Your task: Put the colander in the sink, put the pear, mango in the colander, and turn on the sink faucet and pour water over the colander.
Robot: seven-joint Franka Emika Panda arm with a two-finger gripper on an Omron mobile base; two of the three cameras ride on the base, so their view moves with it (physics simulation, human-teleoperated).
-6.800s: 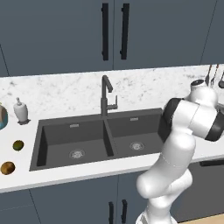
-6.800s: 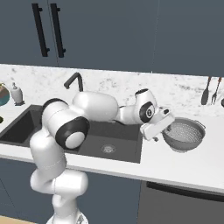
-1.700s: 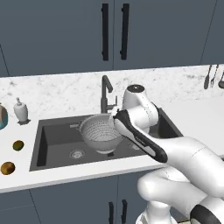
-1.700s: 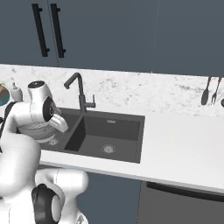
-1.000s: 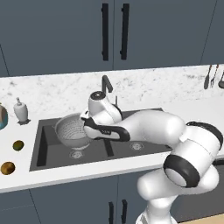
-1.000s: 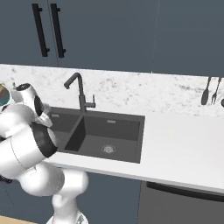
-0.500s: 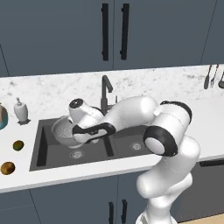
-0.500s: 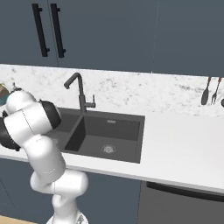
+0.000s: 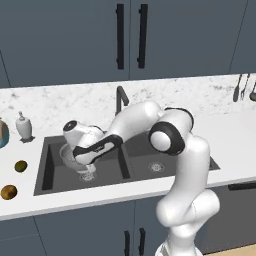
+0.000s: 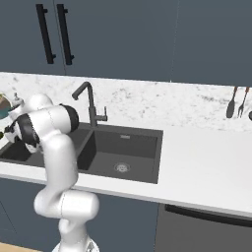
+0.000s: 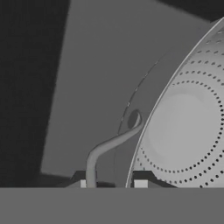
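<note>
The colander (image 9: pixel 74 158) is seen low inside the left basin of the sink (image 9: pixel 165 156), over that basin's drain and close to the basin's left wall, with the hand of the arm lowered into the basin beside it. In the hand view the colander's pierced bowl (image 11: pixel 183 127) lies to the right, and its rim and thin loop handle are seen running down between the two finger tips, so the gripper (image 11: pixel 111 184) is judged to be clenched on the colander's rim; a rim hold of this kind would let the bowl be lowered upright, open side up, ready for fruit. Whether the bowl already rests on the basin floor cannot be told. The placing step is judged nearly finished, with release of the jaws presumably next. Little open room is left in that basin: the left wall stands just beside the bowl, the divider between the basins lies under the forearm, and the sink faucet (image 9: pixel 120 99) rises at the back edge behind the arm, so a withdrawal is best made straight upward. Two small round fruits, one dark green (image 9: pixel 20 166) and one brown (image 9: pixel 8 191), lie on the bench (image 9: pixel 230 145) near its left edge, well apart from the sink, beside a soap bottle (image 9: pixel 23 125). No water is seen running.
</note>
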